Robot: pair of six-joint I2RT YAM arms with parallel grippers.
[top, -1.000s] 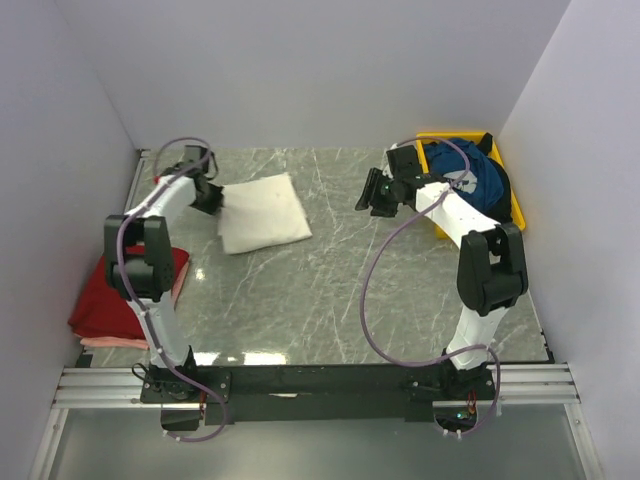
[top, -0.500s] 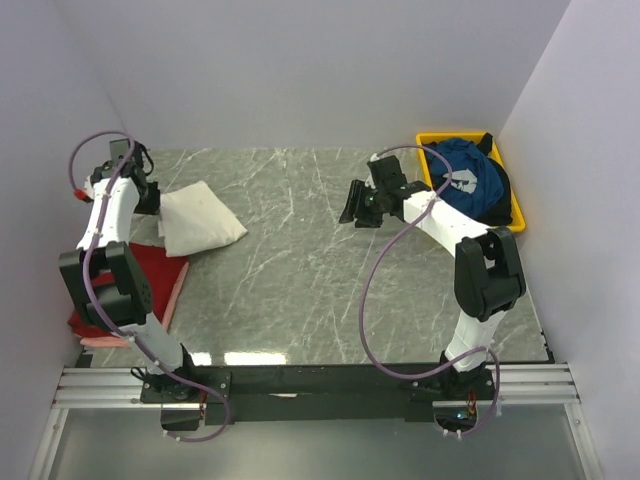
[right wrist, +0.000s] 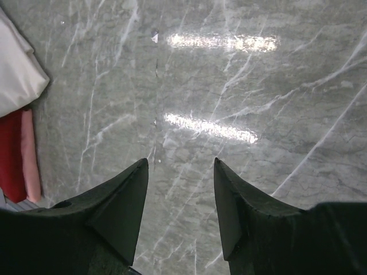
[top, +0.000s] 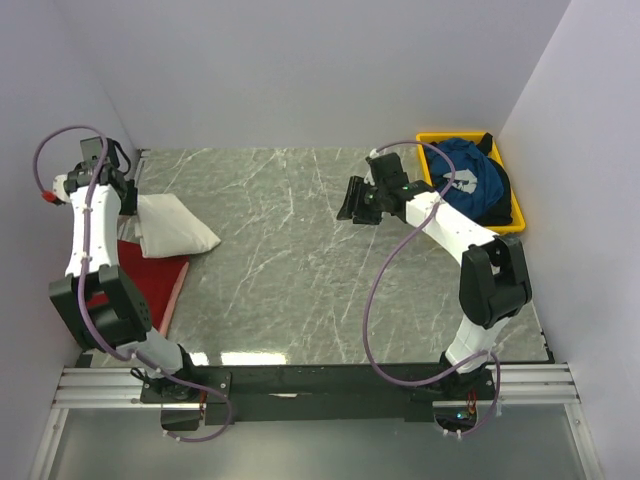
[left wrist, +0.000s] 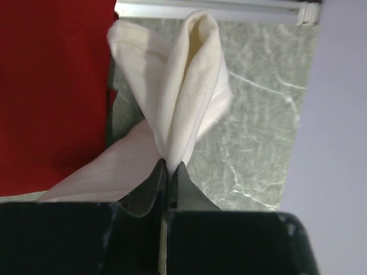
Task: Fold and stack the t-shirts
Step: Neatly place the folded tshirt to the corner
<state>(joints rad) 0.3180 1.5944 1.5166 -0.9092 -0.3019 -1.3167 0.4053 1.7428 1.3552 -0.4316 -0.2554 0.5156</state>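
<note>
A: Status of the left gripper (left wrist: 169,166)?

B: It's seen clamped tight on a pinched fold of the cream-white t-shirt (left wrist: 183,86). It is positioned at the far-left rear of the table (top: 300,280), close to the side wall (top: 50,100).

A: And where's that tee located?

B: It is bunched as a folded bundle at the table's left edge, w/ one end gripped. Its near edge is laid over the dark red t-shirt (top: 150,275), which is spread at the left edge, nearer the arm bases. The bundle isn't fully lifted off the surface. In the right wrist view a pink strip (right wrist: 30,154) is seen just beside the red cloth.

A: Right gripper (right wrist: 180,172)?

B: Jaws are held apart, nothing between the fingers. It is poised over bare marble at the right rear, just left of the yellow tray (top: 517,218).

A: Blue one?

B: The blue t-shirt (top: 470,180), w/ white print showing, is heaped in that tray at the far-right corner, apart from both grippers.
</note>
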